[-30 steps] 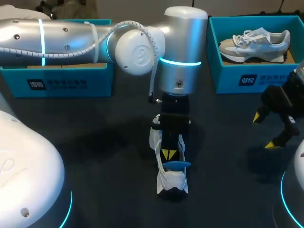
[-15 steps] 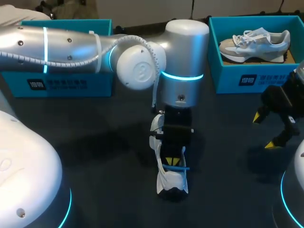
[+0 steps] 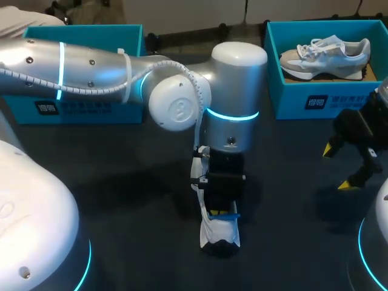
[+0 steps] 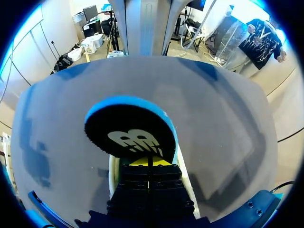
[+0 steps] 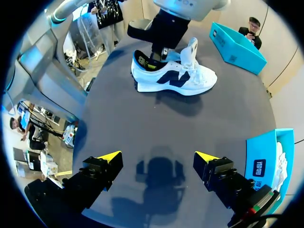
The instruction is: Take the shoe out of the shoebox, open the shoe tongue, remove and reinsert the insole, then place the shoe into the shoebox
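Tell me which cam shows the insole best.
Left wrist view: the insole stands right ahead of the left gripper, black top and blue edge plain. Head view gives only a blue sliver under the left arm. Right wrist view shows it small and far off, at the heel opening of the shoe.

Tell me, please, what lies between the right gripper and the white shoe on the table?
Nothing but bare dark table: the right wrist view shows an empty stretch from the open right gripper to the shoe, and the head view agrees.
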`<state>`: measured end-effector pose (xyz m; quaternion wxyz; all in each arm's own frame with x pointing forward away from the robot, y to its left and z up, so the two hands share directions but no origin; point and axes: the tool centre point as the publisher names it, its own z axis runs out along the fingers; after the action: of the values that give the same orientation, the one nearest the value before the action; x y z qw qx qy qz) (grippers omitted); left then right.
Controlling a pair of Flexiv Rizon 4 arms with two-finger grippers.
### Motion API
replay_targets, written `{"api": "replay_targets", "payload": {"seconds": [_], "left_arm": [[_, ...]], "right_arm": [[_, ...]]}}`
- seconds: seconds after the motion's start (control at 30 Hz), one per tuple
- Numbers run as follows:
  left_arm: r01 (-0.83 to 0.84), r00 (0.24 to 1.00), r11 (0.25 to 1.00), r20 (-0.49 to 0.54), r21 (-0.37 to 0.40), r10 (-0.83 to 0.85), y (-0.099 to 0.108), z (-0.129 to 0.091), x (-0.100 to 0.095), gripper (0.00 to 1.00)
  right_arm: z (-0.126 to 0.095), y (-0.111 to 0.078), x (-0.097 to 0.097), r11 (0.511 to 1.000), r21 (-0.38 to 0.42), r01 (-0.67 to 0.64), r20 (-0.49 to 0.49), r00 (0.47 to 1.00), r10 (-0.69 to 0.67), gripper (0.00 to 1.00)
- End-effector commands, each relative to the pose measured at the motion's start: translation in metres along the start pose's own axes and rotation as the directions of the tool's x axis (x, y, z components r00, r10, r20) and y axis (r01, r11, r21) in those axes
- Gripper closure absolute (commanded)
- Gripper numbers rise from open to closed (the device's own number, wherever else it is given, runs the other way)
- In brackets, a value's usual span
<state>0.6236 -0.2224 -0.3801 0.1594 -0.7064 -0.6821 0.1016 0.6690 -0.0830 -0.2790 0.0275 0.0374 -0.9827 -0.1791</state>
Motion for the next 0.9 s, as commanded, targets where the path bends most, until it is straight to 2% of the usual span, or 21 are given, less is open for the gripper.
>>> {"api": "replay_targets", "payload": {"seconds": [0.03, 0.27, 0.4, 0.73, 0.83, 0.9], "left_arm": [[0.0, 1.0, 1.0, -0.007, 0.001, 0.0, 0.004, 0.015, -0.005, 1.0], [0.012, 1.0, 1.0, -0.02, -0.02, -0.013, 0.013, 0.03, -0.007, 1.0], [0.034, 0.999, 0.998, -0.03, -0.044, -0.036, 0.021, 0.031, -0.005, 1.0], [0.089, 0.995, 0.988, -0.029, -0.125, -0.093, 0.044, 0.009, 0.009, 1.0], [0.093, 0.995, 0.983, -0.012, -0.16, -0.097, 0.04, -0.005, 0.015, 1.0], [0.076, 0.997, 0.986, -0.003, -0.147, -0.077, 0.032, -0.012, 0.016, 1.0]], "right_arm": [[0.001, 0.0, 0.001, 1.0, 0.003, 0.0, 0.001, 1.0, 0.0, 0.0], [0.001, 0.0, 0.001, 1.0, 0.003, 0.0, 0.001, 1.0, 0.0, 0.0], [0.001, 0.0, 0.001, 1.0, 0.003, 0.0, 0.001, 1.0, 0.0, 0.0], [0.001, 0.0, 0.001, 1.0, 0.003, 0.0, 0.001, 1.0, 0.0, 0.0], [0.001, 0.0, 0.001, 1.0, 0.003, 0.0, 0.001, 1.0, 0.0, 0.0], [0.001, 0.0, 0.001, 1.0, 0.003, 0.0, 0.001, 1.0, 0.0, 0.0]]}}
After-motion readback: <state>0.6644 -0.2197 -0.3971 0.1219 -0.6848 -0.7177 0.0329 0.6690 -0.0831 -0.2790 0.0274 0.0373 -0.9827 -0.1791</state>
